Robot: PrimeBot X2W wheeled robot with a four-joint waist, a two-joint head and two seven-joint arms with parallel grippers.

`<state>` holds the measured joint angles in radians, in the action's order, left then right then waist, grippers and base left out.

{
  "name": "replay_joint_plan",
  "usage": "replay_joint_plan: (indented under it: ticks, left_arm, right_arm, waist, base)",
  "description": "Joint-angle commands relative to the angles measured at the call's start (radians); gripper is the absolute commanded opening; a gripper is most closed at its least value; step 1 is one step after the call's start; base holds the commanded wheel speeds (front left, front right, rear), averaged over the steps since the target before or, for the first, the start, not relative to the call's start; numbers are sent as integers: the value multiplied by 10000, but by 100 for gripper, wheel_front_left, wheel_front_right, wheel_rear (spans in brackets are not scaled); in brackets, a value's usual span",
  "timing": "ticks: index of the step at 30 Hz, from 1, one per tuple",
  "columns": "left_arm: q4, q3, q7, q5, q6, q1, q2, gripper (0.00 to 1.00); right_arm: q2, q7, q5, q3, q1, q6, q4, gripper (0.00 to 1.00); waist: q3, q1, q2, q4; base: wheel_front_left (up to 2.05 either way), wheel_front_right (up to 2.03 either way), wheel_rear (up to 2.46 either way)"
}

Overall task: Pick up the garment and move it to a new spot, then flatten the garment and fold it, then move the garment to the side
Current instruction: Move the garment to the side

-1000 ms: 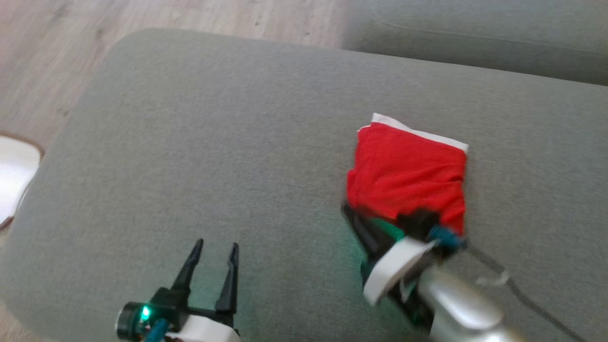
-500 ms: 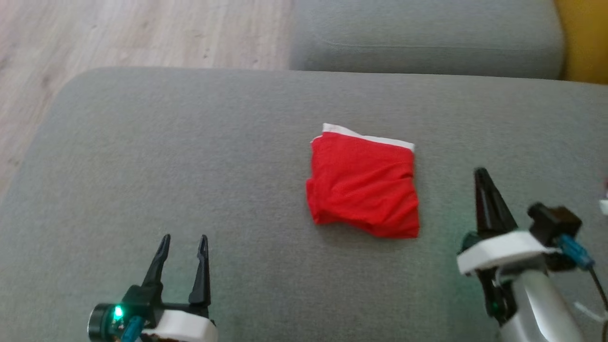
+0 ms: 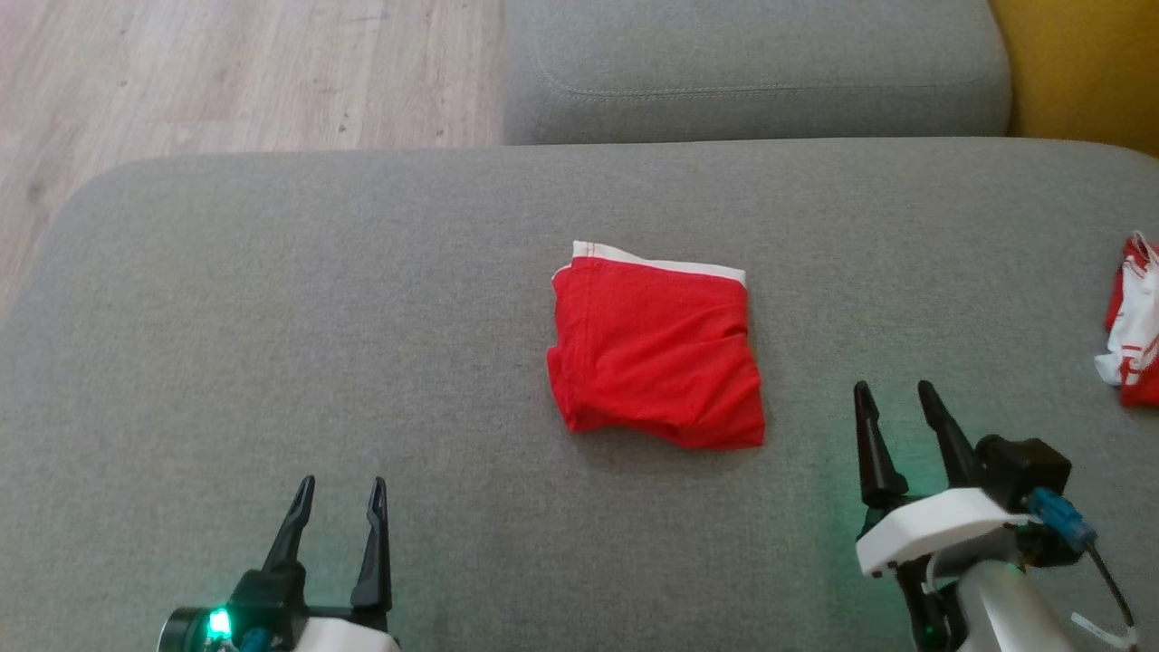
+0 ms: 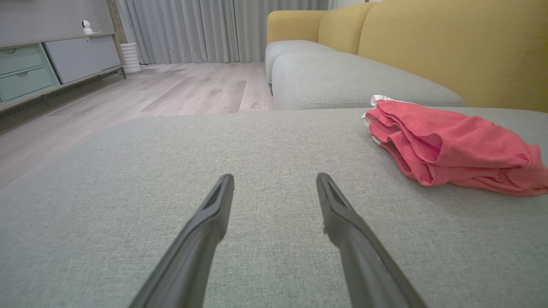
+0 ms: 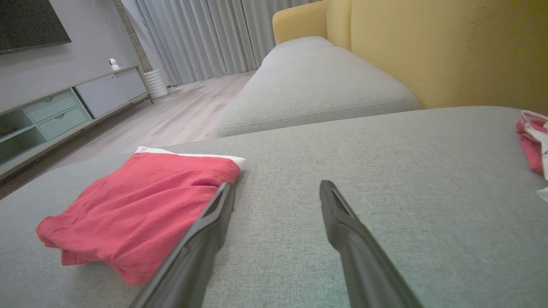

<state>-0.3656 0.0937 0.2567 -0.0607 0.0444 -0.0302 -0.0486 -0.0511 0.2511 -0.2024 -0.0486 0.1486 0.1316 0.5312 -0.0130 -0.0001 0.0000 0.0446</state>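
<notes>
Head view showed the folded red garment (image 3: 656, 358) lying mid-cushion on the grey sofa seat (image 3: 317, 317), apart from both pairs of jaws, left and right, each spread wide and empty.

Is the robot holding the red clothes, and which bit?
Nothing is held. The left gripper and right gripper are open; the folded red garment lies free on the cushion.

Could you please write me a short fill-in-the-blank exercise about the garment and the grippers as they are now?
1. The folded garment is mostly ___.
2. It lies on a ___ cushion.
3. The left gripper and the right gripper both stand ___.
4. The backrest is ___.
Missing words: red, grey, open, yellow.
</notes>
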Motion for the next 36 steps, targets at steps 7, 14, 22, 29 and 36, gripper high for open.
replay_joint_plan:
  ticks: [7, 14, 22, 29, 36]
  left_arm:
    - [350, 50, 51, -97, 148, 630, -18, 100]
    - [331, 790, 51, -289, 219, 1181, -17, 100]
    - [240, 984, 51, -421, 108, 1215, -17, 100]
    - [295, 668, 51, -255, 265, 1082, -17, 100]
    - [407, 968, 51, -237, 457, 1528, -17, 100]
  right_arm:
    - [7, 106, -657, -859, 1333, -9, 428, 100]
    - [8, 43, -1118, -1421, 3247, -9, 2545, 100]
    - [8, -75, -1403, -1552, 3826, -9, 4717, 0]
    - [8, 101, -1592, -1616, 3707, -9, 4273, 0]
    - [8, 104, -1618, -2331, 3097, -9, 3560, 0]
  waist:
    - [-727, 1, 0, 431]
    - [-1626, 1, 0, 1247]
    - [-1740, 1, 0, 1303]
    - [-1334, 1, 0, -715]
    - [-1391, 1, 0, -3289]
  base:
    - [0, 0, 0]
    - [0, 0, 0]
    - [0, 0, 0]
    - [0, 0, 0]
    - [0, 0, 0]
